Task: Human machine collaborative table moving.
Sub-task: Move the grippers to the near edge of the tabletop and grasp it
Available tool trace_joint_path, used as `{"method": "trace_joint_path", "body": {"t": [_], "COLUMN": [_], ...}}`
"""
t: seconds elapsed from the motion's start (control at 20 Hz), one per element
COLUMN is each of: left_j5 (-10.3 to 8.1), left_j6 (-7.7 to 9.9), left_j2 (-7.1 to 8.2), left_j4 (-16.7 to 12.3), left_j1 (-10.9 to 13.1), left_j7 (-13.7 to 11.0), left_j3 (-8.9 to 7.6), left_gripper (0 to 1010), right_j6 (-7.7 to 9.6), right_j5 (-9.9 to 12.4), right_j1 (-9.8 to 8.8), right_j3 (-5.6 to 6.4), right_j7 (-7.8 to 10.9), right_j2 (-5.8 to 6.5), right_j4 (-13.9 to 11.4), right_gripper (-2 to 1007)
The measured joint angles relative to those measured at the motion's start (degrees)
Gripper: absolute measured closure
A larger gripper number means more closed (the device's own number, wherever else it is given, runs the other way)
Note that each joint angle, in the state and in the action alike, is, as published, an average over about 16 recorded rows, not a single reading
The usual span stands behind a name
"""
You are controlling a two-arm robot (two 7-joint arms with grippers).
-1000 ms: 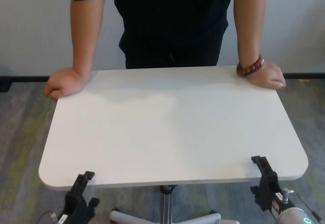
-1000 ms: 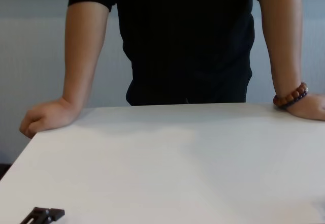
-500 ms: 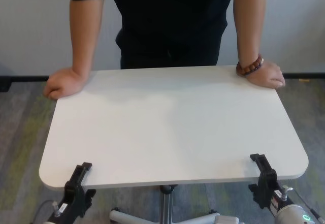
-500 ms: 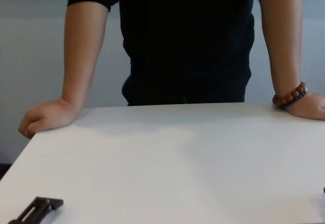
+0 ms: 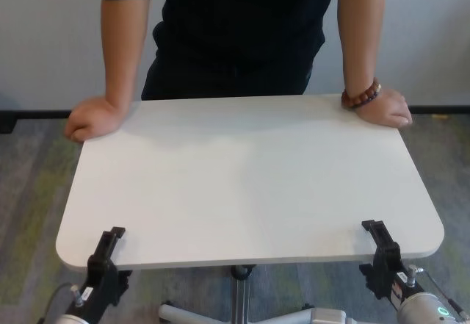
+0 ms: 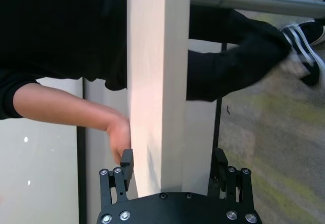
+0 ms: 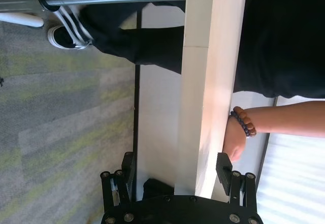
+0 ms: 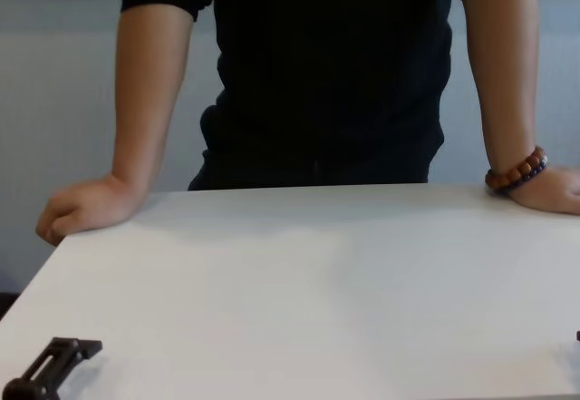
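The white table (image 5: 250,177) stands between me and the human (image 5: 235,23), who wears a black shirt. The human's hands rest on the two far corners, and the hand with the bead bracelet (image 5: 361,96) is on the right. My left gripper (image 5: 106,254) straddles the near edge at the left corner and is open, one finger above the top and one below (image 6: 172,163). My right gripper (image 5: 374,247) straddles the near edge at the right corner the same way, open (image 7: 175,165). Only the left gripper's upper finger (image 8: 54,359) shows in the chest view.
The table's grey metal leg (image 5: 239,294) and white base feet (image 5: 183,313) stand on grey-green carpet (image 5: 29,192) below the near edge. The human's striped black shoe (image 6: 304,46) is under the far side. A pale wall (image 5: 44,37) closes the back.
My left gripper has moved forward, farther over the near edge, and a little left. The human's hips and torso have shifted to the left. The right gripper and both hands have stayed put.
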Motion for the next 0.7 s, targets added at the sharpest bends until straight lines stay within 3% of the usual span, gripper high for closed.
{"method": "trace_joint_path", "body": {"t": [0.7], "left_j5": [-1.06], "left_j6": [-1.5], "left_j2": [-0.69], "left_j4": [-0.01], "left_j1": [0.38], "left_j7": [-0.19], "left_j3": [-1.52], "left_gripper": [10], "right_j6": [-0.81], "right_j5": [-1.31], "right_j1": [-0.24], "right_j3": [1.39], "right_j7": [1.64], "right_j2": [-1.04], "right_j4": [0.31], "right_gripper": [0]}}
